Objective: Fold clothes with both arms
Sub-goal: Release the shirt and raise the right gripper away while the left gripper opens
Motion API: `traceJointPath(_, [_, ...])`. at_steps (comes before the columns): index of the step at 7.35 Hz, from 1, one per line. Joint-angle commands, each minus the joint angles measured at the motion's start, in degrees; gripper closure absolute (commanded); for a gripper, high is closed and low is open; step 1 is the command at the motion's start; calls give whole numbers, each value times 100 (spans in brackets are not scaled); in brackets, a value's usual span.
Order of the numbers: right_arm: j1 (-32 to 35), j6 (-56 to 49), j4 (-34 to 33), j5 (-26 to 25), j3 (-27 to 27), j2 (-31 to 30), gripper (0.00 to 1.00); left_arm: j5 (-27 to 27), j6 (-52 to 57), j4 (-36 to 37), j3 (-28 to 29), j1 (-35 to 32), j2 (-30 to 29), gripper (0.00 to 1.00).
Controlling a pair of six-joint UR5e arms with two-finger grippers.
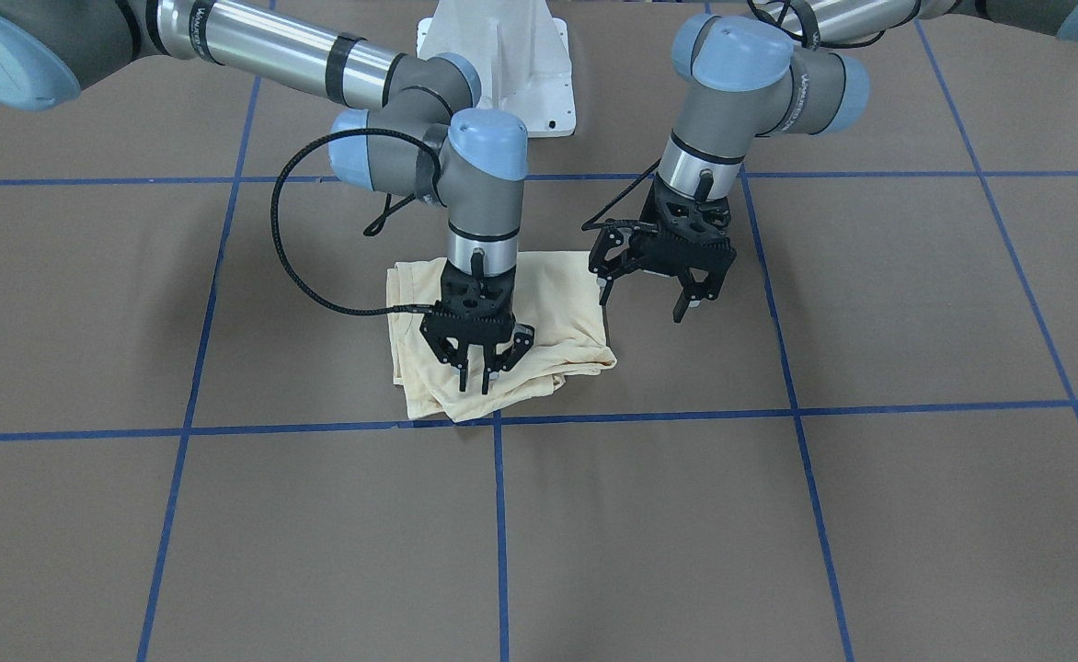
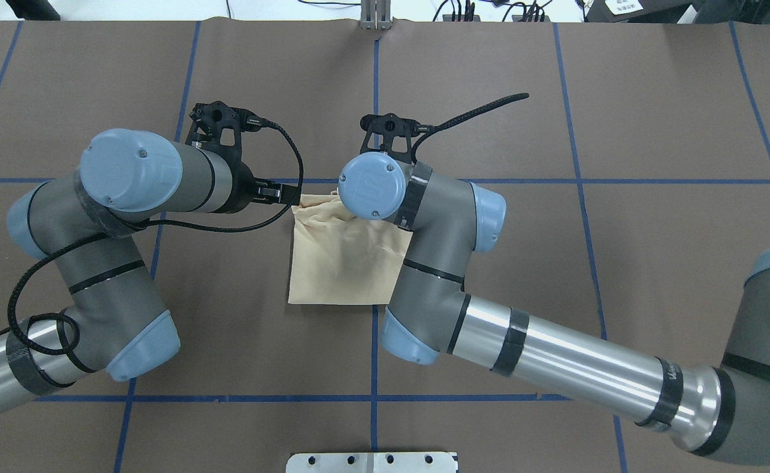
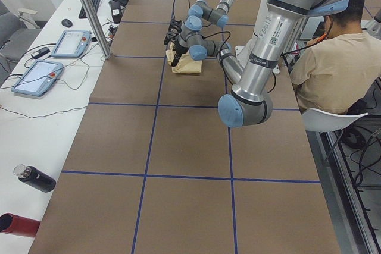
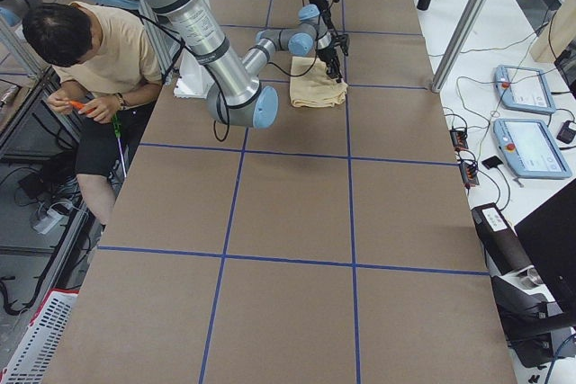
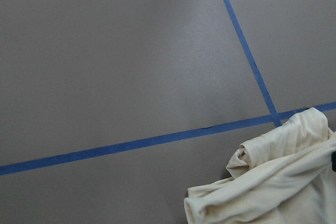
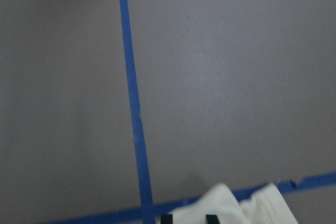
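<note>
Exterior front-facing view, nearest first. Brown table [image 1: 594,533], blue tape grid [image 1: 500,515].

Cream-yellow shirt [image 1: 557,303] lies on the table, folded into a rough square packet. Its near edge is rumpled and touches the tape line by a grid crossing. No print shows.

Right gripper [image 1: 475,379] points down at a slant, tips on the shirt's rumpled near edge. Fingers stand a narrow gap apart. The right wrist camera shows two black fingertips [image 6: 166,219] with pale cloth at them. Pinching or only resting: cannot tell.

Right arm [image 1: 484,193]: last wrist link slanted over the packet, elbow doubled back near the base, forearm running off to the view's upper left.

Left gripper [image 1: 642,308] hangs over bare table just beside the packet's edge, on the robot's left. It is tilted, fingers spread wide, nothing between them. Its wrist camera sees a bunched corner of the shirt low in its frame.

Left arm [image 1: 732,101]: wrist leaning down from a bent joint, forearm leaving at the upper right.

Farthest: white base pedestal [image 1: 511,64].
</note>
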Motion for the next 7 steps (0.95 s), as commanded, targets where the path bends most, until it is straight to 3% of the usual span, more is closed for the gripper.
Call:
traceJointPath(1, [635, -474, 616, 364, -866, 399, 60, 0, -26, 0, -2, 17, 0, 0])
traceJointPath(2, [734, -565, 599, 550, -683, 390, 1, 0, -61, 0, -2, 26, -17, 0])
traceJointPath(3, [882, -583, 503, 961, -333, 260, 0, -9, -61, 9, -63, 26, -17, 0])
traceJointPath(4, [1180, -722, 163, 1800, 45, 102, 0, -113, -44, 78, -185, 8, 0, 0])
traceJointPath(5, [1426, -1228, -519, 2183, 849, -283, 0, -140, 8, 192, -369, -62, 35, 0])
traceJointPath(7, [2023, -2581, -1490, 2921, 2861, -1694, 0, -211, 462, 1287, -1157, -272, 236, 0])
